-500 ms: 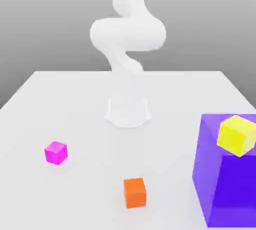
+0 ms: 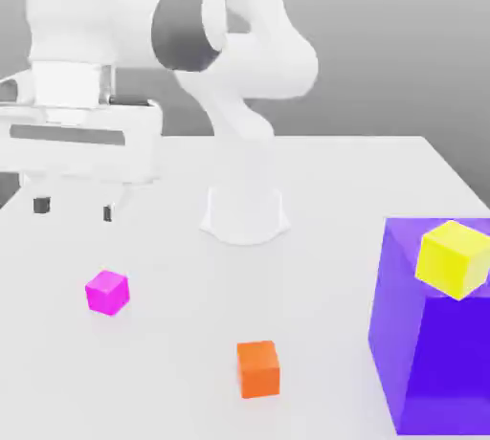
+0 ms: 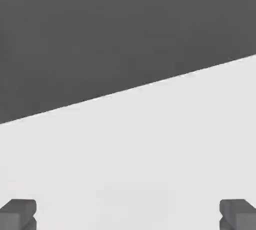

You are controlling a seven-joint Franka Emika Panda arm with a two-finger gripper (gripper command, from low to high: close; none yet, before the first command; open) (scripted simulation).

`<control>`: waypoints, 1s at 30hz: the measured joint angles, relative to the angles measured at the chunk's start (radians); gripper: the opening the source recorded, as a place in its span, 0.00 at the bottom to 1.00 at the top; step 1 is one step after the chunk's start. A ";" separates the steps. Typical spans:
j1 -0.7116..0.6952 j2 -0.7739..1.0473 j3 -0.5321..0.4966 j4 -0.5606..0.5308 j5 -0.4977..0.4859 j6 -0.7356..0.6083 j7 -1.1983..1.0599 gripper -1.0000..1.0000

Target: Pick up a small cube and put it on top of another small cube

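One gripper point(image 2: 75, 209), fingers apart, now hangs at the exterior view's left, above table level, unlike before; the magenta cube point(image 2: 107, 293) and yellow cube point(image 2: 455, 259), on the purple block point(image 2: 459, 362), are unmoved.

And here we are with the backdrop: a plain grey wall-like expanse, darker up top in this one? No, it runs smoothly from light to dark, deepening downward behind the white desk point(image 2: 325, 304). The desk's far edge cuts straight across the exterior view, its sides spreading toward the camera. Over to the hand view, and that edge slants, pale desktop meeting flat dark grey beyond. Light falls soft and even, the surface almost shadowless.
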 joint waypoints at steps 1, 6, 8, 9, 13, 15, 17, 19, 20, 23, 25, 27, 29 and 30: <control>-0.024 0.045 -0.022 -0.036 -0.012 0.035 -0.012 0.50; -0.083 0.238 -0.073 -0.103 0.052 0.175 -0.119 0.50; -0.094 0.275 -0.048 -0.096 0.120 0.202 -0.172 0.50; -0.096 0.292 -0.030 -0.091 0.157 0.214 -0.199 0.50; -0.163 0.362 0.075 -0.073 0.306 0.263 -0.310 0.50; -0.217 0.395 0.145 -0.065 0.365 0.288 -0.353 0.50; -0.275 0.429 0.215 -0.058 0.413 0.315 -0.388 0.50; -0.334 0.462 0.284 -0.054 0.447 0.343 -0.412 0.50; -0.362 0.479 0.316 -0.052 0.460 0.357 -0.421 0.50; -0.406 0.509 0.368 -0.050 0.482 0.383 -0.434 0.00; -0.406 0.509 0.368 -0.050 0.481 0.382 -0.433 0.00; -0.406 0.509 0.368 -0.050 0.479 0.381 -0.432 0.00; -0.411 0.510 0.372 -0.050 0.479 0.383 -0.431 0.00; -0.395 0.499 0.353 -0.051 0.471 0.373 -0.426 0.00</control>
